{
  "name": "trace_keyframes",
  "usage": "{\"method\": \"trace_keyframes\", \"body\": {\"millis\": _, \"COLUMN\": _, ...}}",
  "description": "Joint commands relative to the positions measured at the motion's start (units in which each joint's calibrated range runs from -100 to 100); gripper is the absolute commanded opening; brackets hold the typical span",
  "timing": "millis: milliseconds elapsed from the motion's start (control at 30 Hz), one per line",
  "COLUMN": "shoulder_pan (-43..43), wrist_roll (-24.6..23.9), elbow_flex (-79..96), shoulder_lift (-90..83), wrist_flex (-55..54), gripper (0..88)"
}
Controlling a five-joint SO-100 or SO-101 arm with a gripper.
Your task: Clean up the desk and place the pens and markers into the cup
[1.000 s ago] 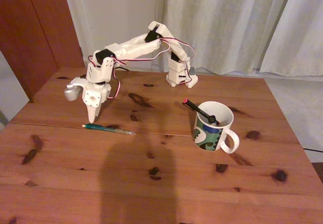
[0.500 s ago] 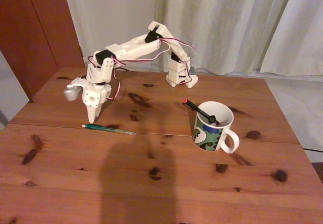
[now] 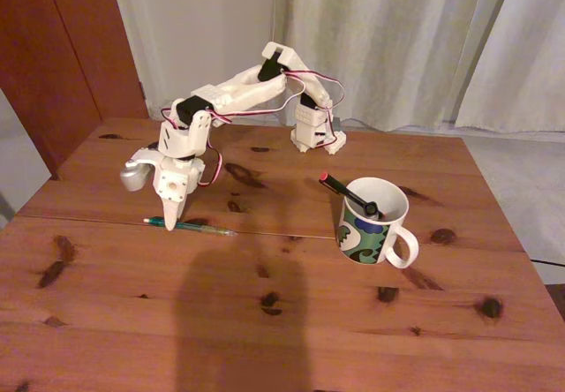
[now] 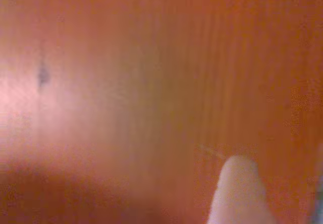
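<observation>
Fixed view: gripper [image 3: 171, 220] tip at teal-green pen [image 3: 190, 226] — jaw state unclear.

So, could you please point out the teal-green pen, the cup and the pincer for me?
teal-green pen [image 3: 196, 226], fixed view, middle of its barrel lying on the desk.
cup [image 3: 364, 239], fixed view, patterned outer wall facing the camera.
pincer [image 3: 171, 214], fixed view, its tips just above the pen.

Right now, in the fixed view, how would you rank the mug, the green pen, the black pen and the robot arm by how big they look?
1. Arm
2. Mug
3. Green pen, longer than the mug is wide but far thinner
4. Black pen, partly hidden inside the mug, so its rank is unsure.
</observation>
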Motion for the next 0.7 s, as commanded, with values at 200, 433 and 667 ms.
{"method": "trace_keyframes", "body": {"millis": 200, "shoulder_pan": -0.8, "wrist_roll": -0.7, "elbow_flex": -12.9, "shoulder_lift": 6.3, "wrist_flex": -0.3, "gripper": 15.2}}
{"method": "trace_keyframes", "body": {"millis": 433, "shoulder_pan": -0.8, "wrist_roll": -0.5, "elbow_flex": -12.5, "shoulder_lift": 6.7, "wrist_flex": 4.4, "gripper": 15.2}}
{"method": "trace_keyframes", "body": {"millis": 667, "shoulder_pan": -1.2, "wrist_roll": -0.4, "elbow_flex": -16.8, "shoulder_lift": 5.0, "wrist_flex": 17.3, "gripper": 15.2}}
